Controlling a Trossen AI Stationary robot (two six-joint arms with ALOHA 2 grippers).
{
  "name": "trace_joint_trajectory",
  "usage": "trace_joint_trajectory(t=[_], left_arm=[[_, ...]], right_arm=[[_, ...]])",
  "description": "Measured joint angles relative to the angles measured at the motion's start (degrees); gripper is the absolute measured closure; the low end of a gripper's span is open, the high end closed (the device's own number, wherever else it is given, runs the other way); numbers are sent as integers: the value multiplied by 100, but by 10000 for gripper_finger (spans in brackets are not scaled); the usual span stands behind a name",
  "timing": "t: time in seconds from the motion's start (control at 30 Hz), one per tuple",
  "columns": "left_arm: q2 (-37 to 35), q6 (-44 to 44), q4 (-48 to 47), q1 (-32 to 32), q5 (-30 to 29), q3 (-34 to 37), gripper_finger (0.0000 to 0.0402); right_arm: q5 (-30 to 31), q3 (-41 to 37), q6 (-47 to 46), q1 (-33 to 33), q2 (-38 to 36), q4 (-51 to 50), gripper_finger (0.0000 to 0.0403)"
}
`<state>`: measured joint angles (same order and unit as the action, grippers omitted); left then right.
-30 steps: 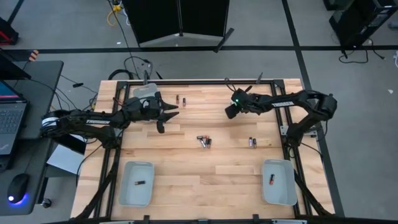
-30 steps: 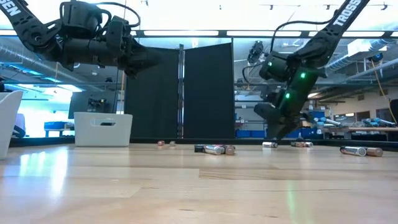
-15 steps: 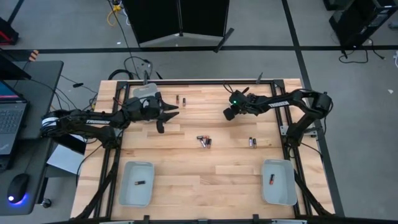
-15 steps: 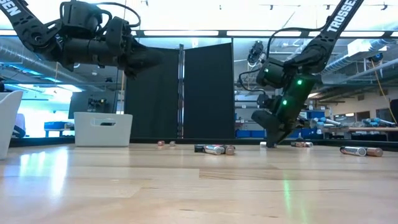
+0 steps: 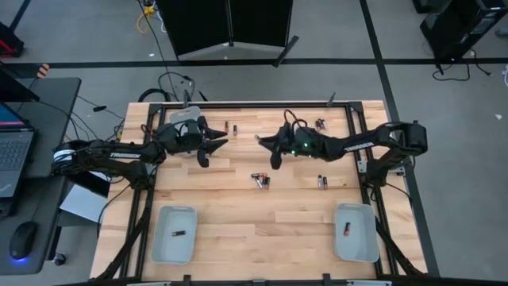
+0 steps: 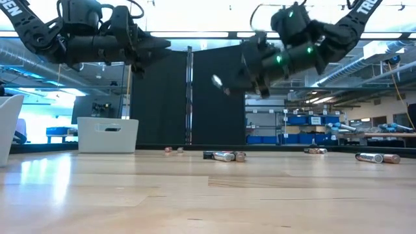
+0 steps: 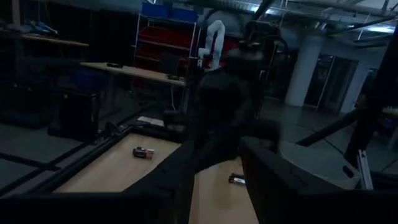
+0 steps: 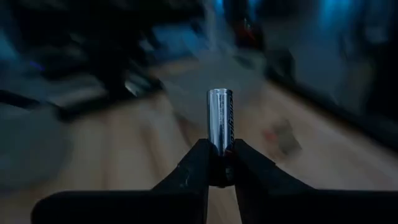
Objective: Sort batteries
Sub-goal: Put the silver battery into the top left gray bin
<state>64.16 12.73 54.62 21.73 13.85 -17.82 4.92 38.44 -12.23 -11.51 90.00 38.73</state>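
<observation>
My right hand (image 8: 216,177) grips a silvery cylindrical battery (image 8: 219,121) above the wooden desk (image 5: 238,218); my left hand (image 5: 213,144) hovers open. Each near-edge pale grey plastic tray (image 5: 161,238) holds one cell; several small cells (image 5: 260,180) remain loose, so I judge sorting barely begun.

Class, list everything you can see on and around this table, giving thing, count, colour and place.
table: one, pale wood, centre.
trays: three, pale grey, two at near-edge corners, one at far left; one battery in each near-edge tray.
loose batteries: about nine, dark or silvery, in small groups across the far half.
held battery: one, silvery, raised above the table.
laptop: one, dark, desk beside the table.
mouse: one, dark, same desk.
left gripper: fingers open, empty, over the far left.
right gripper: fingers shut on the held battery.
</observation>
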Motion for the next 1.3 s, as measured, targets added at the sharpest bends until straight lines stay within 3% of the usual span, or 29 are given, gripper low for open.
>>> trace_joint_trajectory(t=[0.27, 0.7, 0.9, 1.1, 1.3], left_arm=[[147, 407, -18, -257, 336, -373, 258], [1845, -56, 132, -914, 504, -1641, 189], [2222, -159, 124, -939, 779, -2073, 184], [2341, -221, 133, -939, 763, -2149, 228], [2344, -488, 319, -944, 650, -2149, 348]], right_arm=[[-79, 2, 525, 592, -2, 1133, 347], [-65, 0, 953, 793, -2, 1524, 347], [-63, 0, 1082, 796, -2, 1522, 347], [-58, 0, 1097, 796, -2, 1502, 347], [-86, 4, 1158, 801, -12, 1561, 347]])
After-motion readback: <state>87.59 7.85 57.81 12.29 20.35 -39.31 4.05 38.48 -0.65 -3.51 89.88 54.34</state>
